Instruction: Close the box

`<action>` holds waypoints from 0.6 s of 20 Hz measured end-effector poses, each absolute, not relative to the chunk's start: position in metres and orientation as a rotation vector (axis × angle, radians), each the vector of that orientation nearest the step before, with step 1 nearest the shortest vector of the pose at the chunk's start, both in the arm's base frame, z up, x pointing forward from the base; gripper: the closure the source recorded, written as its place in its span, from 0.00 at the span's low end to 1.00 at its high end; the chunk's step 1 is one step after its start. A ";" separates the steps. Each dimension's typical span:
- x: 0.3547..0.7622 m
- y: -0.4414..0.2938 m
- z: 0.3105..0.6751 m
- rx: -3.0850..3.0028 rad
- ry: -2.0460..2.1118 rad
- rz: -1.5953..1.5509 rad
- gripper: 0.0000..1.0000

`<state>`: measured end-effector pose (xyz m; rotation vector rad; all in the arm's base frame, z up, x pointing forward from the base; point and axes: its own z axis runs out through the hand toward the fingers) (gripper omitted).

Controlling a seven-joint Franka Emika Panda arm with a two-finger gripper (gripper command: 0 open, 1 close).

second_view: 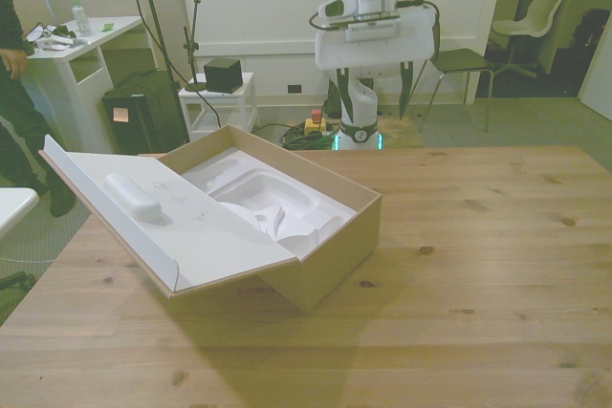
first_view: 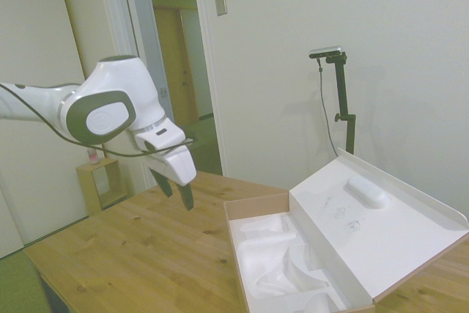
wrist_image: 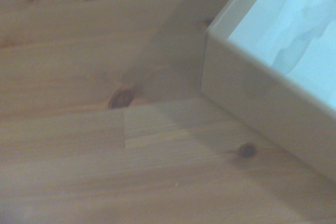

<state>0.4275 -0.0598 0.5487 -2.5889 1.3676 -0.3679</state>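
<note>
Brown flat cardboard box [first_view: 293,254] with white foam insert sits open on the wooden table [second_view: 478,265], hinged lid [first_view: 374,221] tilted back. Gripper [first_view: 178,190] hangs above the table, well clear, fingers fully open (empty). Approach phase; next, get behind the lid.

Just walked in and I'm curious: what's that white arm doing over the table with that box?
Nothing is being handled yet. The box sits open on the wooden table, its lid tilted back and white foam insert showing. The gripper hangs in the air beside the box, fingers apart, touching nothing.
</note>
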 end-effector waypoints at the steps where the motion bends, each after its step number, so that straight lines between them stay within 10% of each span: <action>1: 0.429 -0.072 0.562 -2.562 1.392 -0.391 0.00; 12: 0.472 -0.209 0.632 -2.337 1.642 -0.592 0.00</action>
